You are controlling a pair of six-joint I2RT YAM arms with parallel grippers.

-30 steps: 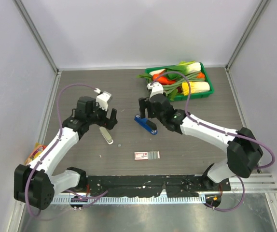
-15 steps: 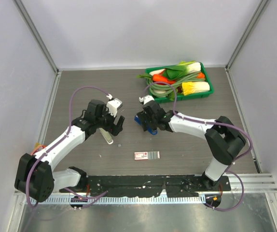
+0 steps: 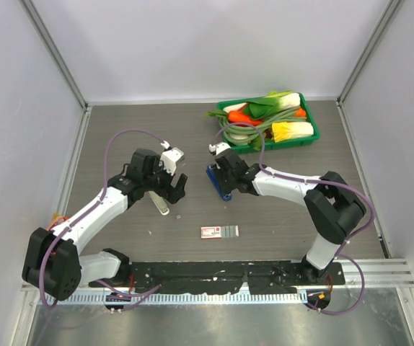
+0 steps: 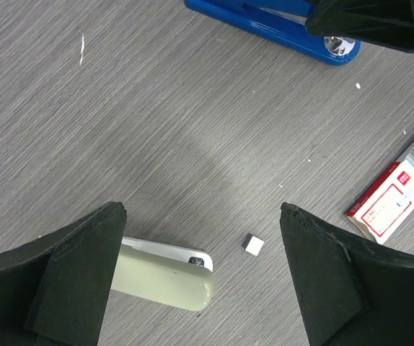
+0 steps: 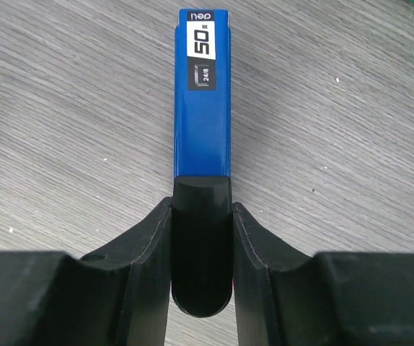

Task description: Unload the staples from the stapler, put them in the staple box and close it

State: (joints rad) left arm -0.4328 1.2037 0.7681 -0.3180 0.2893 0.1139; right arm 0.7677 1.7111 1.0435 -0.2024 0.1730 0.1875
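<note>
The blue stapler lies flat on the table's middle. In the right wrist view its blue body points away and its dark rear end sits between my fingers. My right gripper is shut on that dark end, both pads touching its sides. To the left, my left gripper hangs open over the table. Below it lies a tiny silvery-white bit, the staples, loose on the wood. Nothing is between the left fingers.
A pale green and white oblong piece lies by the left finger. A flat red-and-white box lies nearer the arm bases. A green tray of vegetables stands at the back right.
My right gripper came down over the stapler's rear end and closed on it. The stapler swung from slanted to nearly lengthwise. My left arm moved right and then held still, open.
</note>
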